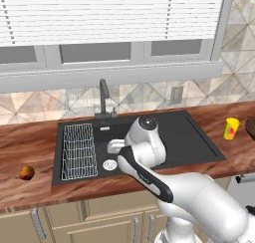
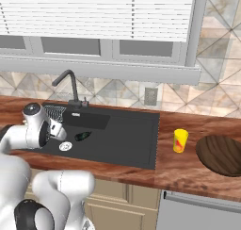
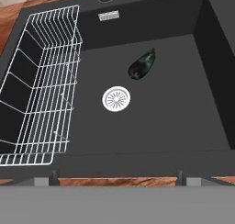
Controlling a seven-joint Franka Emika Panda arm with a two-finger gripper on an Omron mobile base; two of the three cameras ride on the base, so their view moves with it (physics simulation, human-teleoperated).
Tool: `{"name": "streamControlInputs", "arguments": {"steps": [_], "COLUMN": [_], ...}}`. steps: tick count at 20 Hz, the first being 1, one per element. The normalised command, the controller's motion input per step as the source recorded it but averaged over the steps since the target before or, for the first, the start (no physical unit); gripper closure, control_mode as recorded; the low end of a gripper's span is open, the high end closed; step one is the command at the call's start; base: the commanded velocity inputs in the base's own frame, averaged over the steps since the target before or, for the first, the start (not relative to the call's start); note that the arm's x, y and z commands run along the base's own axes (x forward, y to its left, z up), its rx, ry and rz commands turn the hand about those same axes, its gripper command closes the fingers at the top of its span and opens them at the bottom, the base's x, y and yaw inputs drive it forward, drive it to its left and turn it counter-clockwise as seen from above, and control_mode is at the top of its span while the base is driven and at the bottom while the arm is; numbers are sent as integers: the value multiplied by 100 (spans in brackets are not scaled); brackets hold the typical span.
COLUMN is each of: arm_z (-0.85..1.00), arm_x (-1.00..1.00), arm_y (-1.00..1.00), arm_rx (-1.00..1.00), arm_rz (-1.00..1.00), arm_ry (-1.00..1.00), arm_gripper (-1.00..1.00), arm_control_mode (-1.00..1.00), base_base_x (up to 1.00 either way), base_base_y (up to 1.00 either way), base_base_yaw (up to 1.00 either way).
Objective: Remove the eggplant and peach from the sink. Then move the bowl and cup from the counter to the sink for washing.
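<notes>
With the peach (image 1: 27, 173) already out on the left counter, the eggplant (image 3: 142, 65) still lies in the sink (image 3: 174, 122) beyond the drain (image 3: 116, 98), cup (image 2: 180, 140) and bowl (image 2: 221, 154) wait on the right, and the gripper (image 3: 114, 179) hangs wide open, empty.

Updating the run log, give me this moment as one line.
hand: open, above sink | eggplant: in basin near drain | peach: on counter | cup, bowl: on counter
</notes>
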Motion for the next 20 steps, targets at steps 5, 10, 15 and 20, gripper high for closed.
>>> {"name": "streamControlInputs", "arguments": {"steps": [5,10,15,20], "arm_z": [0,0,0,-1], "arm_x": [14,19,21,27], "arm_y": [-24,-20,-14,-5], "arm_rx": [0,0,0,0], "arm_rz": [6,4,2,0], "arm_ry": [-1,0,0,0], "arm_gripper": [-100,-100,-100,-100], "arm_control_mode": [-100,-100,-100,-100], "base_base_x": [0,0,0,0], "base_base_y": [0,0,0,0], "base_base_yaw": [0,0,0,0]}}
